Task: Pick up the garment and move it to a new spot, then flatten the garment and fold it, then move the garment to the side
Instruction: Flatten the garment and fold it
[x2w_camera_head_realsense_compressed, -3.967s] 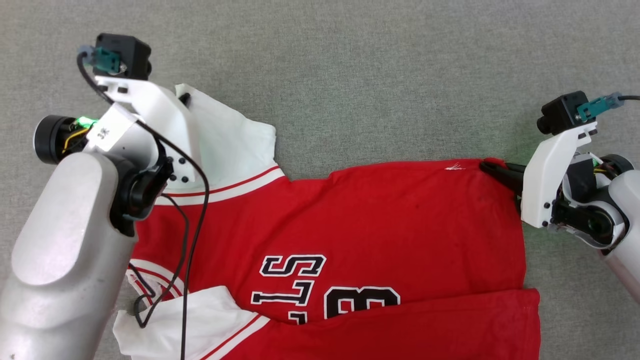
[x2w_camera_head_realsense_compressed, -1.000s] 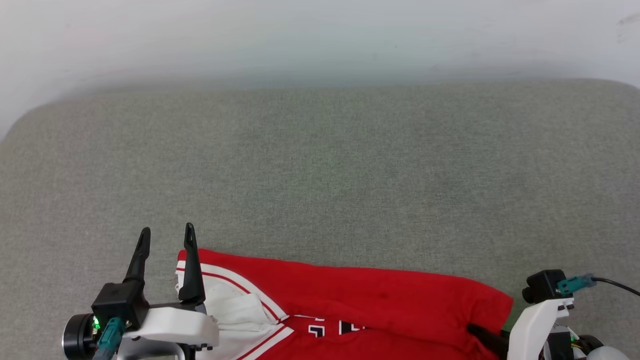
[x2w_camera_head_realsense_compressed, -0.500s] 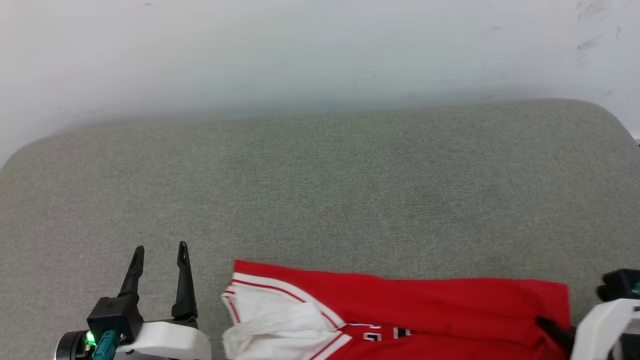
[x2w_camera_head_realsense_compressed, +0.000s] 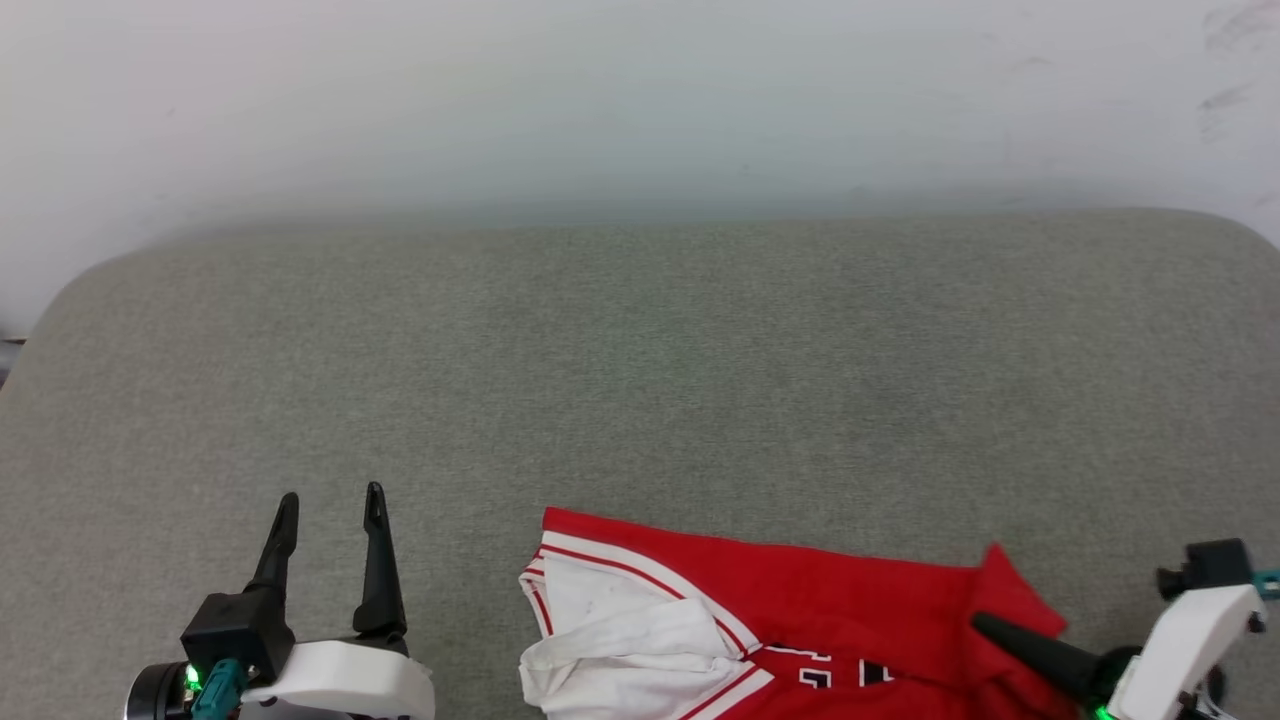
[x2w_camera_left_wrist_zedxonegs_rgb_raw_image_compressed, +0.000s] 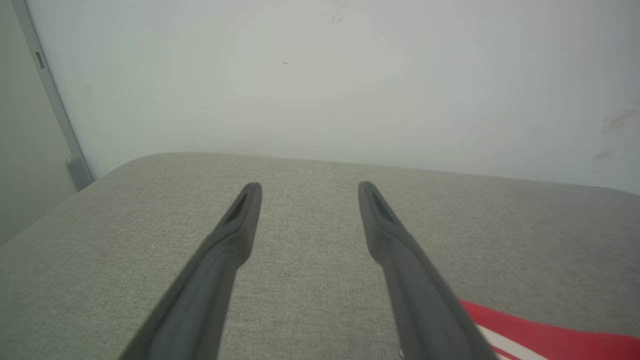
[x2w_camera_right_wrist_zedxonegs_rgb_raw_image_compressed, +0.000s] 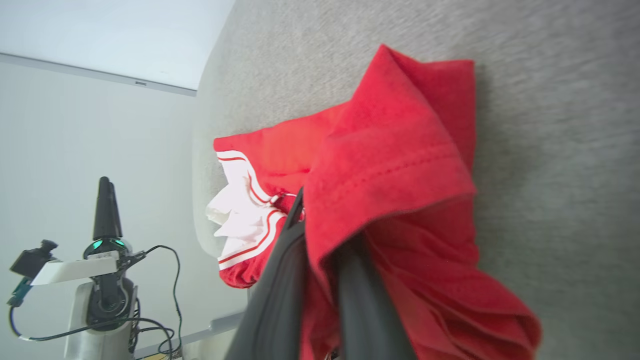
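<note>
While the right end effector (x2w_camera_head_realsense_compressed: 992, 627) is clamping its two dark fingers together on a red corner of the jersey T-shirt (x2w_camera_head_realsense_compressed: 820, 600), the shirt is lying along the near edge of the grey fabric-covered desk (x2w_camera_head_realsense_compressed: 640, 380). The right wrist view is showing that corner draped over the right-hand finger only, with folds bunching below it.

Key relation: the shirt's long axis is running left to right across the head view. The pinched red corner (x2w_camera_head_realsense_compressed: 1005, 590) is peaking up at the right end. The white sleeves (x2w_camera_head_realsense_compressed: 610, 625) with their red-striped trim are lying at the left end.

The left end effector (x2w_camera_head_realsense_compressed: 331, 492) is hanging with its fingers apart and nothing between them. It is sitting to the left of the sleeve end, clear of the cloth, with bare desk between them. From the left end effector the shirt lies to the right. From the right one it runs away to the left.

Judgement: the right arm is carrying the whole load. The left arm is nearer the sleeve end, so any two-handed spreading is calling for it to reach rightward first.

Count:
- Jersey T-shirt: one.
- White sleeves showing: two.
- End effectors: two, each with two fingers.
- Desk: one, backed by one pale wall (x2w_camera_head_realsense_compressed: 640, 100).
</note>
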